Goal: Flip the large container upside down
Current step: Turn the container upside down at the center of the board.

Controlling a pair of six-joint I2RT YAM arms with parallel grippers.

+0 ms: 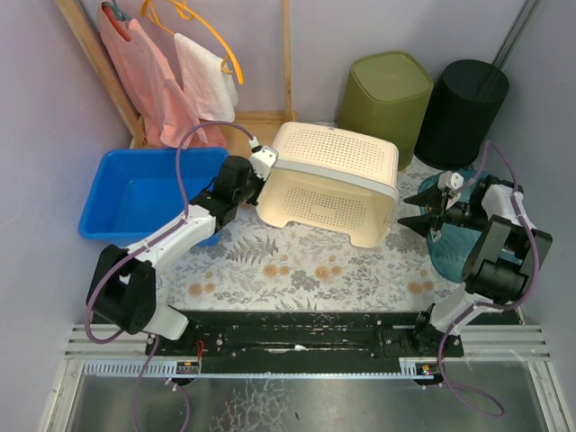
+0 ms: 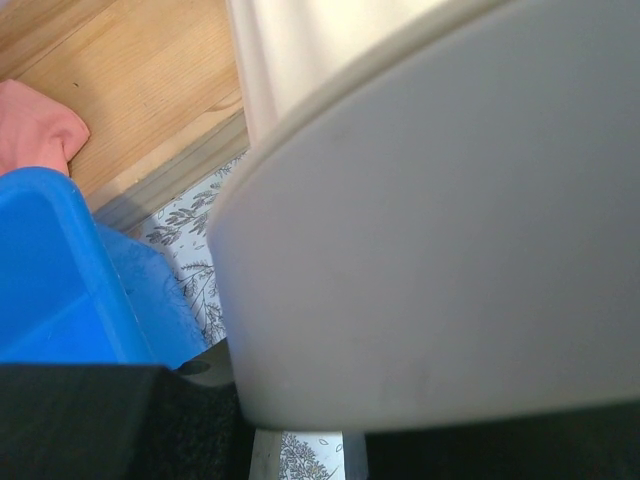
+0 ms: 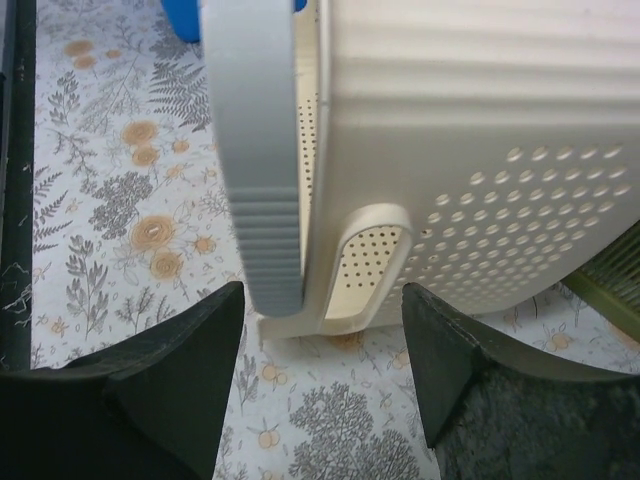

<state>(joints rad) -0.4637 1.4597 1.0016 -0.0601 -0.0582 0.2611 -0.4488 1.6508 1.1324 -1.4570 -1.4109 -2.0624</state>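
The large container point(image 1: 328, 184) is a cream perforated basket with a grey rim band. It lies tipped on the floral mat point(image 1: 297, 270), with one perforated face up. My left gripper point(image 1: 261, 165) is at its upper left corner, shut on the rim. In the left wrist view point(image 2: 300, 435) the rim point(image 2: 430, 250) fills the frame between the fingers. My right gripper point(image 1: 416, 207) is open and empty, just right of the basket. In the right wrist view point(image 3: 325, 350) the basket's handle hole point(image 3: 370, 265) and grey rim band point(image 3: 255, 150) are just ahead of the fingers point(image 3: 190, 375), not touching them.
A blue tub point(image 1: 144, 193) stands left of the basket, also seen in the left wrist view point(image 2: 60, 290). A green bin point(image 1: 385, 90) and a black bin point(image 1: 461, 108) stand at the back right. A teal container point(image 1: 454, 247) lies under my right arm. Clothes point(image 1: 162, 81) hang at the back left.
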